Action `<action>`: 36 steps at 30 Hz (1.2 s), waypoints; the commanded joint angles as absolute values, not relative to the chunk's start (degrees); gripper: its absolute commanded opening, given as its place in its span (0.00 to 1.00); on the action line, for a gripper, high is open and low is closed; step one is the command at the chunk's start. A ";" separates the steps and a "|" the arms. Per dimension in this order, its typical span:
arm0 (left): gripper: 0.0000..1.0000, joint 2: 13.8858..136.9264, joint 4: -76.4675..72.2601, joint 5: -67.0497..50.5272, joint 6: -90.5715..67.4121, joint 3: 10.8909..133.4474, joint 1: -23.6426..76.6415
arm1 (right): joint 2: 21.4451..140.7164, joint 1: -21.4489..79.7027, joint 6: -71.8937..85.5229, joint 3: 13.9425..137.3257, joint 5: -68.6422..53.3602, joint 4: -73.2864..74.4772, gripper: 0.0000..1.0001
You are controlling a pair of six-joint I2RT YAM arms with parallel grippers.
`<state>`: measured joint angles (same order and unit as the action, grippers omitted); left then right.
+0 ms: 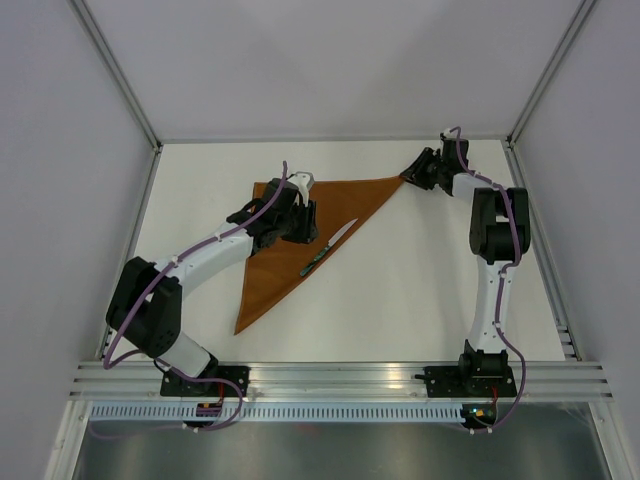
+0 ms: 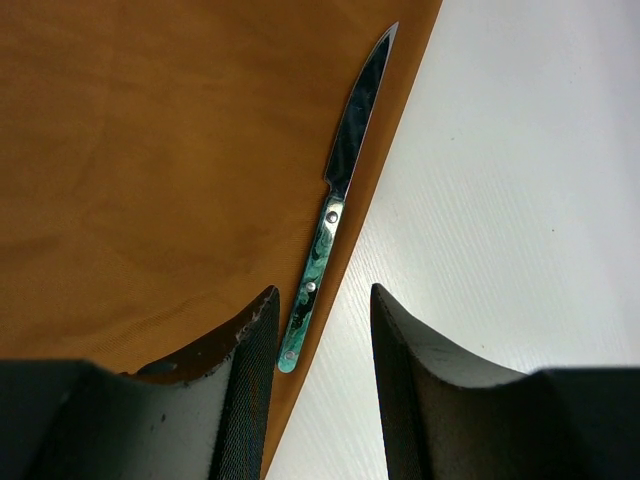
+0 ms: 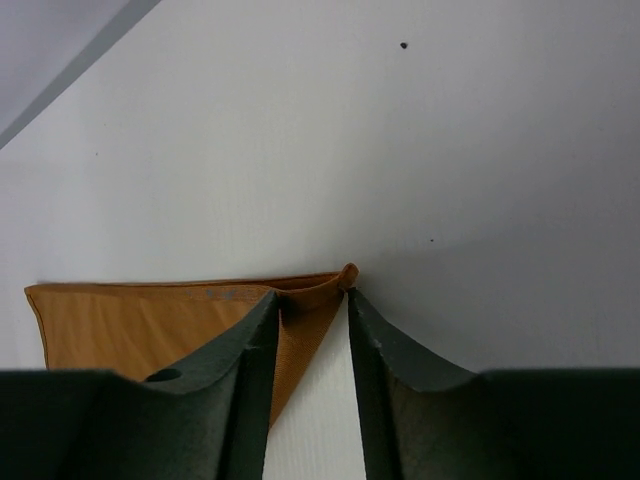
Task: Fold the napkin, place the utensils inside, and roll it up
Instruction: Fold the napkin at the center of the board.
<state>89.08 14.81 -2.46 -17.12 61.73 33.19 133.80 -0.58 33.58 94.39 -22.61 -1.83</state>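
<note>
Left gripper [image 2: 323, 295] hangs half open over the knife [image 2: 335, 190], holding nothing.
Napkin [image 1: 350, 195], a folded triangle mid-frame, carries it along the long edge; right gripper [image 3: 311, 294], upper right, straddles the corner, grip uncertain. Best to pinch deep, then turn it slowly so the blade stays put.

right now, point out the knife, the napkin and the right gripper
knife [image 2: 333, 205], left wrist view, where blade meets handle
napkin [image 1: 265, 282], top external view, bare lower part of the folded cloth
right gripper [image 3: 312, 298], right wrist view, midway between its fingertips
</note>
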 commanded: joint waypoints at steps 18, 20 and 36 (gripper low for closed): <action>0.46 86.75 14.15 1.58 -20.56 62.05 33.40 | 127.80 2.81 29.19 97.82 -24.17 -4.13 0.18; 0.47 86.40 14.41 1.76 -21.18 62.23 33.40 | 126.48 3.51 26.82 97.39 -24.17 -3.61 0.18; 0.46 77.26 22.49 5.10 -25.22 66.09 33.31 | 110.31 16.07 11.17 86.23 -23.82 1.84 0.18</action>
